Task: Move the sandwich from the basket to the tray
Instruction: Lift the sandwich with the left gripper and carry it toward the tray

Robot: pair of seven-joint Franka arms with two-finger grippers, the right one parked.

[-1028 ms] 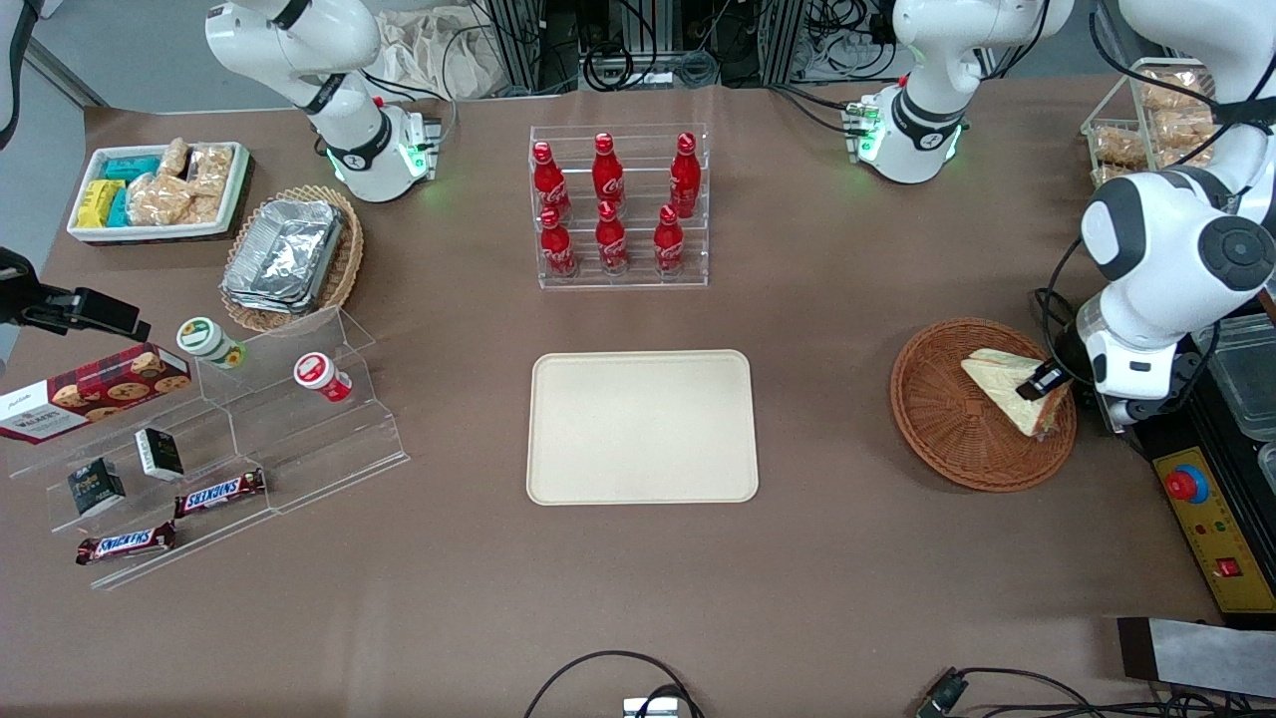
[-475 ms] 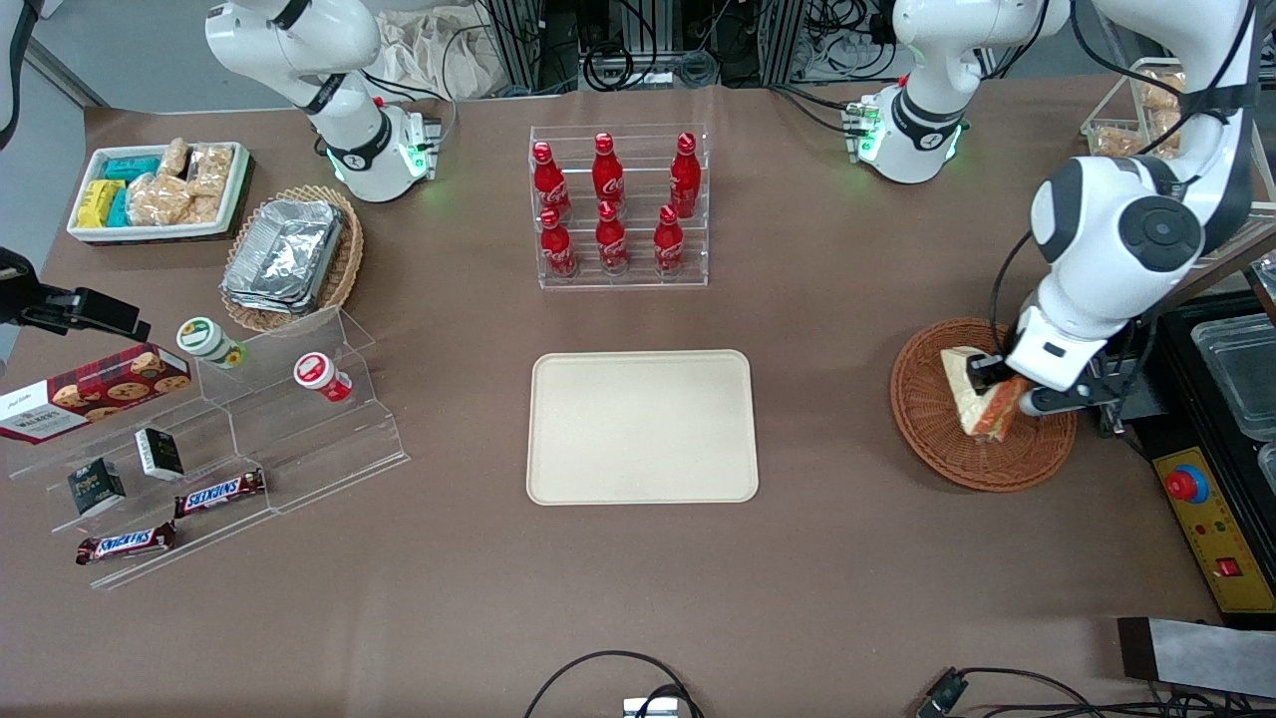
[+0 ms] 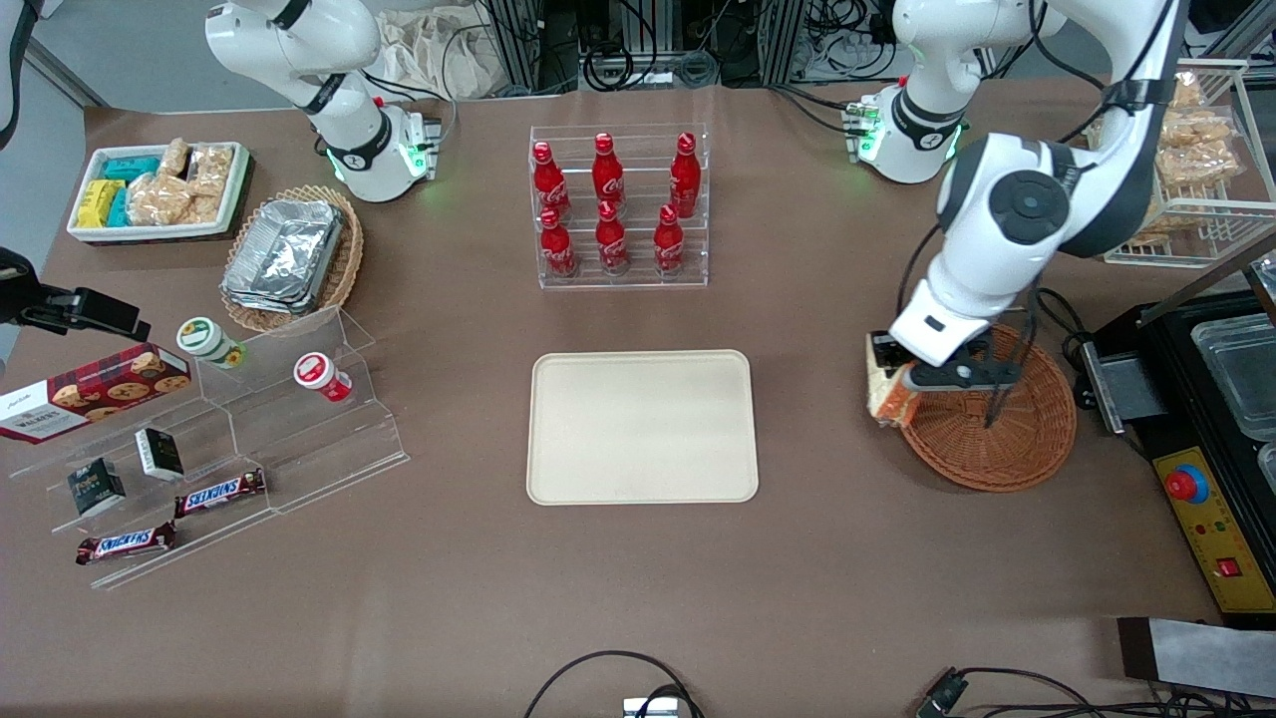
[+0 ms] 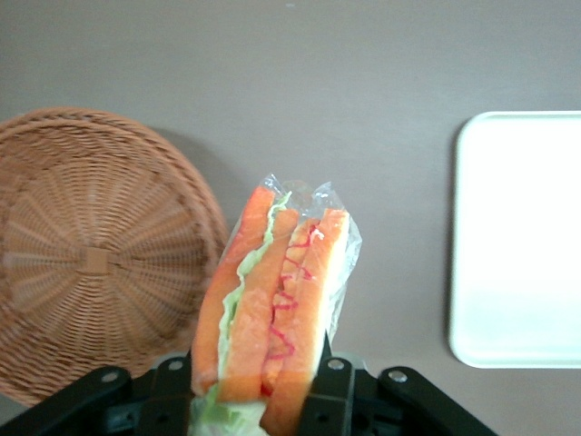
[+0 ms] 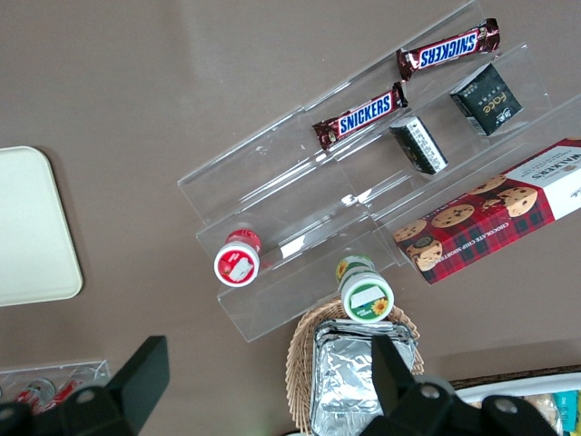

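Now jaws (image 3: 890,387) grip sandwich (image 3: 887,395), lifted off basket (image 3: 997,439), prob. nearer tray (image 3: 641,427).

my working arm (image 3: 1007,214) is glossy white with rounded shells, and dark grey bands mark its joints, one of them capped by a round dark grey disc with a small centre dot. a black cable runs along the upper link, strapped down by a dark band, and more black cable loops beneath the wrist. its base (image 3: 912,135) is a white dome ringed in black, glowing green at the side, with a small red dot nearby. the tool (image 3: 890,384) is black, hung under a white wrist block with a small dark slot. from the wrist camera its black fingers (image 4: 331,404) and angular bracket show silver screw heads.
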